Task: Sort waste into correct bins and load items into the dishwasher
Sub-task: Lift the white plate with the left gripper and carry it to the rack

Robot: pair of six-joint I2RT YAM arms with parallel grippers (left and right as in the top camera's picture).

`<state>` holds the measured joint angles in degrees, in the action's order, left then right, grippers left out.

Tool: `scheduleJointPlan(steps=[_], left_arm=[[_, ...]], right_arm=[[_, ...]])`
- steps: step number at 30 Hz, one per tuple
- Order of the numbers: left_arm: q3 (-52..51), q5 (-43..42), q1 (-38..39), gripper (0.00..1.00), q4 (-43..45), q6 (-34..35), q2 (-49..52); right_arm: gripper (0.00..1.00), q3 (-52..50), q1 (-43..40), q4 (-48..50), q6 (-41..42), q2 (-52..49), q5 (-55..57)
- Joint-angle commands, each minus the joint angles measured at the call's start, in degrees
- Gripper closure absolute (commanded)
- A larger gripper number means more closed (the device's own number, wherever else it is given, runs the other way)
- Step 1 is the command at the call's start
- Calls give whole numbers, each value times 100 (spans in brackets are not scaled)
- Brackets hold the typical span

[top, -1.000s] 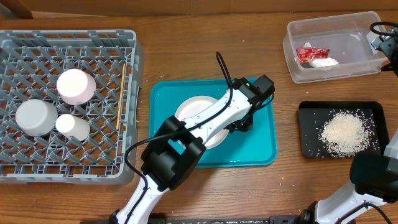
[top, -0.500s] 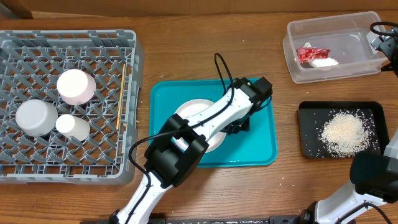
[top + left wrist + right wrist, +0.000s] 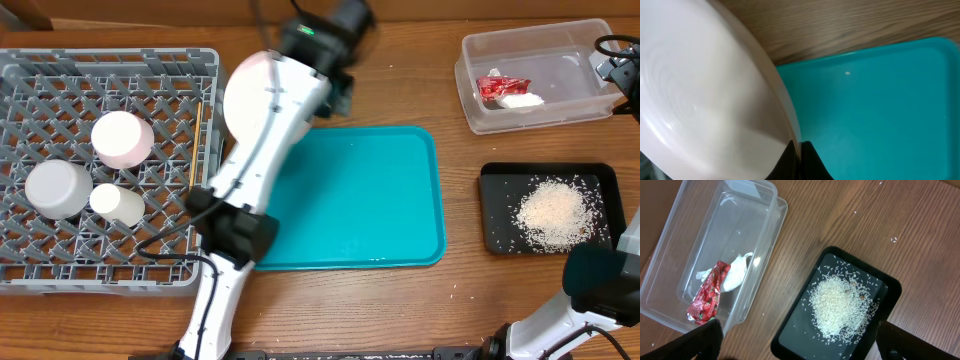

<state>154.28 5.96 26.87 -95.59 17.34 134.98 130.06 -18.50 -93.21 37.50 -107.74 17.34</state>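
Observation:
My left gripper [image 3: 800, 146] is shut on the rim of a white plate [image 3: 705, 100] and holds it in the air. In the overhead view the plate [image 3: 252, 98] hangs between the grey dish rack [image 3: 100, 272] and the teal tray, with the left gripper [image 3: 336, 95] at its right edge. The rack holds a bowl [image 3: 123, 138], a second white dish [image 3: 58, 188], a small cup [image 3: 115, 203] and a chopstick [image 3: 195, 150]. My right gripper [image 3: 800, 347] is open and empty above the clear tub [image 3: 670, 280] and black tray [image 3: 795, 335].
The teal tray [image 3: 350, 200] lies bare in the middle. The clear tub [image 3: 540, 50] holds the red wrapper [image 3: 500, 86] and white napkin [image 3: 522, 100]. The black tray [image 3: 500, 235] holds the rice pile [image 3: 552, 212]. The right arm [image 3: 620, 70] stands at the far right edge.
My left gripper has lifted the white plate off the teal tray and carried it up and left toward the dish rack. The right arm has not moved.

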Motion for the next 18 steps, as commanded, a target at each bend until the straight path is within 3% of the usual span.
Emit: scheduleJointPlan(steps=[1,10,18], left_arm=[[396,-2081,-892,96,-22,-1937,-76],[396,-4247,-2706,96,-122,-3171,-76],[-24,-5366,-3289,96,-122,-3786,-76]], right_arm=[[0,42,0,9,2,33,61],[0,42,0,9,2,33,61],[0,42,0,9,2,33,61]])
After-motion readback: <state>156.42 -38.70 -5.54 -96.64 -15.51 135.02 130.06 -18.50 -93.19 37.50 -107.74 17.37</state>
